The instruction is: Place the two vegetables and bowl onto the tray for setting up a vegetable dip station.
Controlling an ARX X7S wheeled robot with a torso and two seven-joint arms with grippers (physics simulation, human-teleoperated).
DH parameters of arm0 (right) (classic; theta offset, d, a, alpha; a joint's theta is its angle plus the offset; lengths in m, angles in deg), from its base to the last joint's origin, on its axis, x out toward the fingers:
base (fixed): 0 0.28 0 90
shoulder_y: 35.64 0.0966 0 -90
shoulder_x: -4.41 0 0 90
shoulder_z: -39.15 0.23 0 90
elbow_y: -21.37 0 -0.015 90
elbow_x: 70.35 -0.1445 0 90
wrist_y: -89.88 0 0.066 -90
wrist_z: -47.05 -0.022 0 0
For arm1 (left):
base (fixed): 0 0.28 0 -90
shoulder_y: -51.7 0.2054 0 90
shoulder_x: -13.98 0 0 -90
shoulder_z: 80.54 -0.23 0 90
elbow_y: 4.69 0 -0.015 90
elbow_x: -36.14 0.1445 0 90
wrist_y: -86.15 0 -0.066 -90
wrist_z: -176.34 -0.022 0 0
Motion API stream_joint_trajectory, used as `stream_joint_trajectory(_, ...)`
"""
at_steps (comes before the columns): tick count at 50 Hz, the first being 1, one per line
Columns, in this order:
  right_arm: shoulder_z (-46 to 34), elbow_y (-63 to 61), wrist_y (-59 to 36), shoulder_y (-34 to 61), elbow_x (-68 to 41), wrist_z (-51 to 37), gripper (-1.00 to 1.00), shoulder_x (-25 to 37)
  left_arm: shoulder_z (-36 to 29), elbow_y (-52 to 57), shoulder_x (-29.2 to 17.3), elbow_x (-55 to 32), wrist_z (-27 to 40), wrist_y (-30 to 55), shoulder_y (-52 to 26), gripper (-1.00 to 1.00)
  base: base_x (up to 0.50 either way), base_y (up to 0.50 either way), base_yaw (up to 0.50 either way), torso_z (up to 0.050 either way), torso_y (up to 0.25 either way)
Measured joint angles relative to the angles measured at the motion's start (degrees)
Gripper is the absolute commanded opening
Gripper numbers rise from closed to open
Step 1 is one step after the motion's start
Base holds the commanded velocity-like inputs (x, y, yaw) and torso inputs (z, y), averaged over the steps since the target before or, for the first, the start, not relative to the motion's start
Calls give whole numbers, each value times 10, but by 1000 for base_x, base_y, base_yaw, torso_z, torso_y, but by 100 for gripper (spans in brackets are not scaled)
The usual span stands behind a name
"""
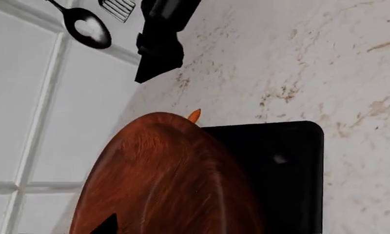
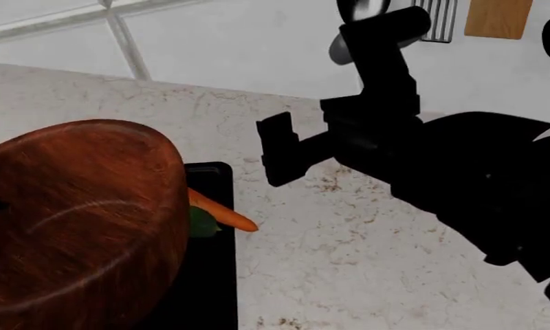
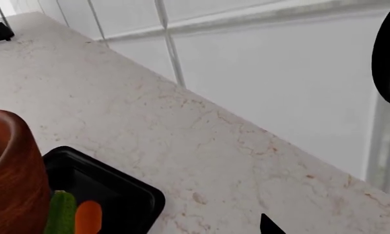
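Note:
The reddish-brown wooden bowl [image 2: 82,213] is tilted over the black tray [image 2: 211,275] and hides most of it. I cannot tell whether the two touch. My left gripper [image 1: 175,229] is shut on the bowl [image 1: 169,180], with one dark fingertip [image 1: 107,225] showing against the wood. The orange carrot [image 2: 222,212] and green cucumber [image 2: 201,223] lie side by side on the tray beside the bowl. The carrot's tip pokes over the rim. My right gripper [image 2: 277,151] hangs open above the counter, to the right of the tray, and holds nothing. One right fingertip [image 3: 271,226] shows in the wrist view.
The marble counter [image 2: 348,247] runs back to a white tiled wall [image 2: 211,41]. On that wall hang a ladle [image 1: 87,29], a slotted spatula [image 2: 437,19] and a wooden board [image 2: 498,17]. My right arm [image 2: 458,179] fills the right side of the head view.

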Motion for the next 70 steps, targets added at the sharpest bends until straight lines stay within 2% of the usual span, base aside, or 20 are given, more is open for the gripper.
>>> stream_joint_trajectory(9, 6, -16, 2, 0, -4, -8, 100, 8, 26, -14, -11, -79, 42, 15, -76, 100, 0, 0, 0, 0, 0)
stream_joint_trajectory(17, 13, -36, 7, -3, -8, -18, 100, 18, 36, -25, -9, -91, 81, 9, -102, 100, 0, 0, 0, 0, 0)
stream_joint_trajectory(22, 17, -47, 10, -6, -11, -23, 100, 23, 35, -27, -4, -72, 104, 1, -101, 100, 0, 0, 0, 0, 0)
stream_joint_trajectory(31, 25, -80, 17, -4, -12, -42, 100, 33, 18, -20, 13, 21, 169, -23, -60, 100, 0, 0, 0, 0, 0)
stream_joint_trajectory(35, 32, -103, 24, -1, -13, -59, 100, 39, 21, -16, 25, 45, 222, -23, -41, 100, 0, 0, 0, 0, 0)
stream_joint_trajectory(39, 42, -129, 36, -2, -13, -81, 100, 49, 40, -17, 42, 37, 305, -6, -21, 100, 0, 0, 0, 0, 0)
stream_joint_trajectory(48, 65, -212, 75, -16, -6, -144, 100, 80, 109, -15, 62, -39, 541, 7, 62, 100, 0, 0, 0, 0, 0)
stream_joint_trajectory(56, 85, -279, 119, -41, 4, -189, 100, 108, 179, 18, 62, -78, 686, -30, 156, 100, 0, 0, 0, 0, 0)
stream_joint_trajectory(61, 92, -305, 136, -49, 11, -205, 100, 118, 175, 34, 16, -62, 750, -126, 219, 100, 0, 0, 0, 0, 0)
stream_joint_trajectory(70, 90, -327, 129, -56, 3, -219, 100, 127, 120, 47, -150, 18, 837, -425, 366, 100, 0, 0, 0, 0, 0)
